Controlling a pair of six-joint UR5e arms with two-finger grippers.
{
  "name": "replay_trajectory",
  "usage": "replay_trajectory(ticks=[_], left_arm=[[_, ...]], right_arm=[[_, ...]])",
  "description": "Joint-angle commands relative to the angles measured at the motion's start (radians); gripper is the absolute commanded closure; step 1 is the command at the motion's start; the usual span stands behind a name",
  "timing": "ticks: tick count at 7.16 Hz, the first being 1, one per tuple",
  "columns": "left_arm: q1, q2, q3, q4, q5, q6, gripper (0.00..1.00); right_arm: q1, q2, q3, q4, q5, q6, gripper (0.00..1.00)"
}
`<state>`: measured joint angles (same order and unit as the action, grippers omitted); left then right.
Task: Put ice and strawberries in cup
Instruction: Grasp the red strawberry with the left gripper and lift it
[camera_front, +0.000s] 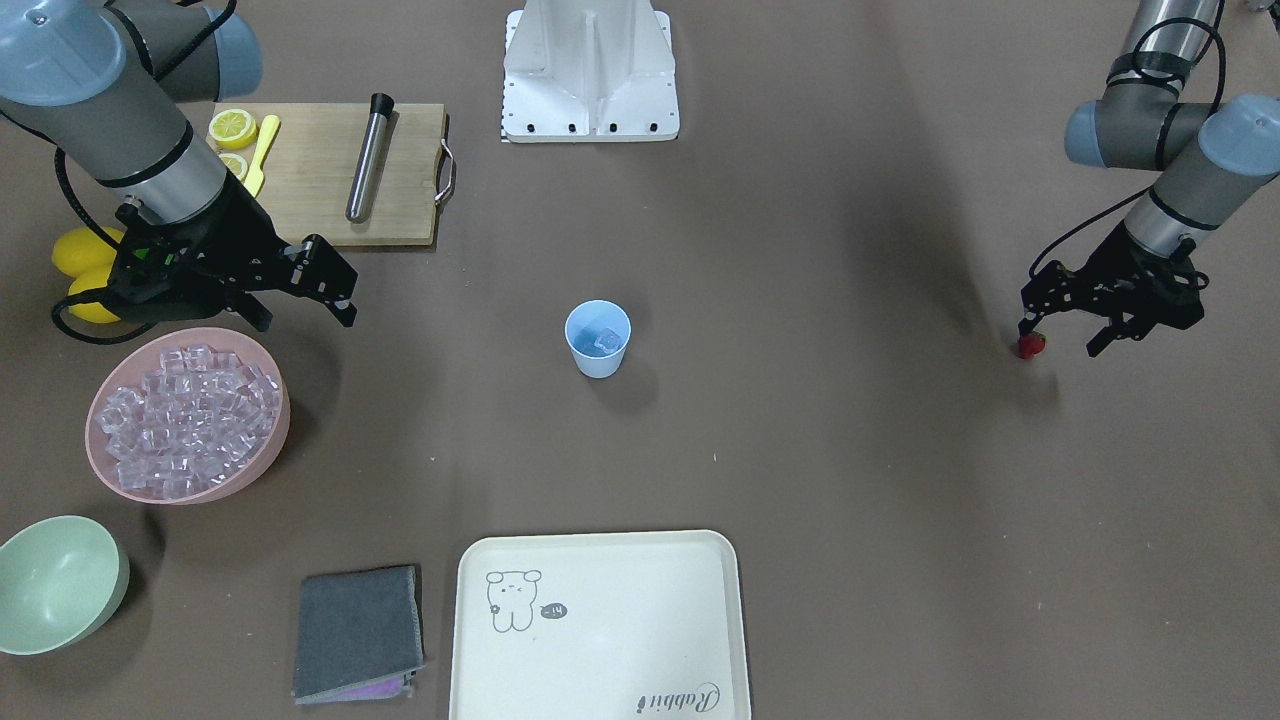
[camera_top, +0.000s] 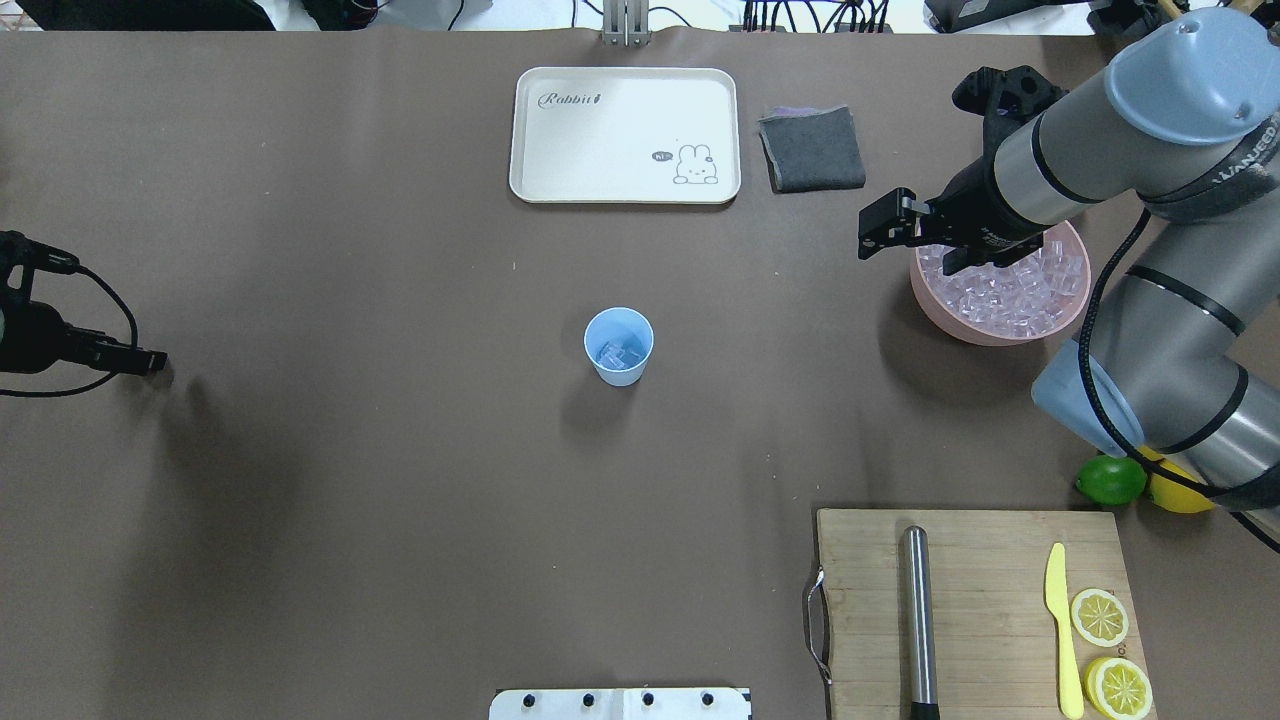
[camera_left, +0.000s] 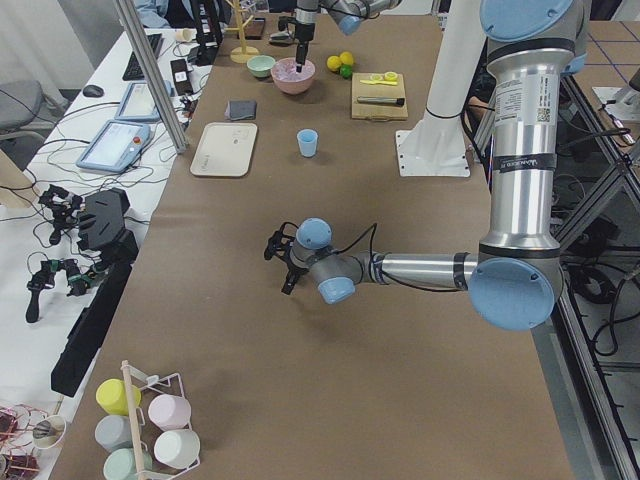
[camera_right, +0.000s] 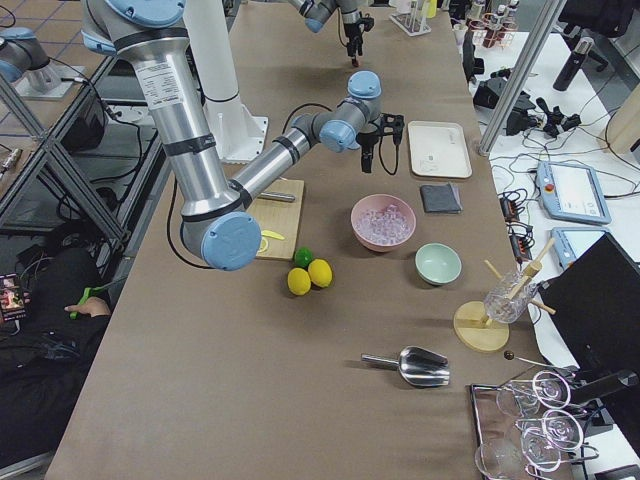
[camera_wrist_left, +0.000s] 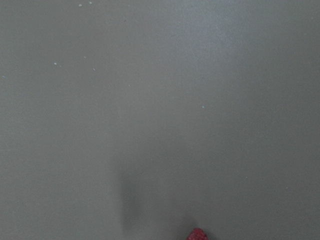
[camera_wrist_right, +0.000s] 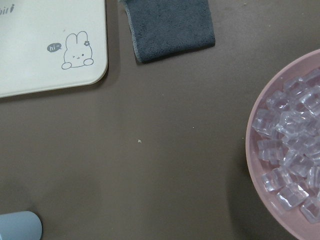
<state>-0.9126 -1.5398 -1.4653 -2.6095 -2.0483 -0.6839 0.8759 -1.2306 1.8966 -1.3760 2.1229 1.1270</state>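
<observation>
A cream tray (camera_front: 600, 640) with a cartoon animal drawn on it lies closest, on the operators' side of the cup (camera_front: 598, 340). Beside the tray, further to the robot's right of the cup, lie a folded grey cloth (camera_front: 358, 632) and, by the desk (camera_front: 850, 450) edge, a pale green bowl (camera_front: 55, 582). Next back, well to the robot's right of the cup, stands a pink bowl (camera_front: 268, 445) heaped with ice (camera_front: 185, 415). The right gripper (camera_front: 305, 318) hangs by that bowl's rim on the side toward the cup, its fingers spread wide with nothing between them. The cup, light blue, stands upright in the middle of the desk, apart from everything else, with a little ice in its bottom. About level with the cup and far to the robot's left of it, the strawberry (camera_front: 1030, 346) sits at the tip of one finger of the left gripper (camera_front: 1060, 338). That gripper is spread wide too, not closed on the fruit, and whether the finger touches it I cannot tell. Behind the cup on the robot's right is a wooden board (camera_front: 400, 180) carrying a metal rod (camera_front: 368, 158), a yellow knife (camera_front: 262, 150) and lemon halves (camera_front: 233, 128); two whole lemons (camera_front: 80, 252) lie beside it. Straight behind the cup stands the white robot base (camera_front: 590, 70)
</observation>
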Motion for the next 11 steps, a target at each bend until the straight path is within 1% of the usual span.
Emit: replay_trajectory(ticks=[1, 3, 5, 6, 7, 8, 9, 10, 11], left_arm=[[0.012, -0.006, 0.003, -0.004, 0.005, 0.000, 0.27], [0.012, -0.005, -0.006, -0.003, 0.005, -0.005, 1.00], [0.012, -0.006, -0.015, 0.000, -0.012, -0.003, 1.00], [-0.002, -0.008, -0.053, 0.023, -0.063, -0.005, 1.00], [-0.081, -0.054, -0.097, 0.099, -0.141, -0.005, 1.00], [-0.141, -0.124, -0.175, 0.247, -0.214, -0.005, 1.00], [-0.141, -0.179, -0.263, 0.387, -0.219, -0.023, 1.00], [-0.137, -0.256, -0.311, 0.443, -0.219, -0.166, 1.00], [-0.109, -0.335, -0.316, 0.447, -0.214, -0.307, 1.00]], right_arm=[[0.000, -0.001, 0.001, 0.000, -0.001, 0.002, 0.01], [0.002, -0.001, -0.001, 0.000, 0.000, 0.002, 0.01], [0.002, 0.000, -0.004, 0.000, 0.000, 0.000, 0.01], [0.002, 0.002, -0.004, 0.000, 0.002, 0.000, 0.01], [0.002, 0.000, -0.004, 0.000, 0.002, 0.000, 0.01], [0.002, 0.000, -0.004, 0.000, 0.000, 0.000, 0.01], [0.002, 0.000, -0.004, 0.000, 0.000, 0.002, 0.01], [0.002, 0.000, -0.004, 0.000, 0.002, 0.002, 0.01], [0.002, 0.002, -0.004, 0.000, 0.000, 0.002, 0.01]])
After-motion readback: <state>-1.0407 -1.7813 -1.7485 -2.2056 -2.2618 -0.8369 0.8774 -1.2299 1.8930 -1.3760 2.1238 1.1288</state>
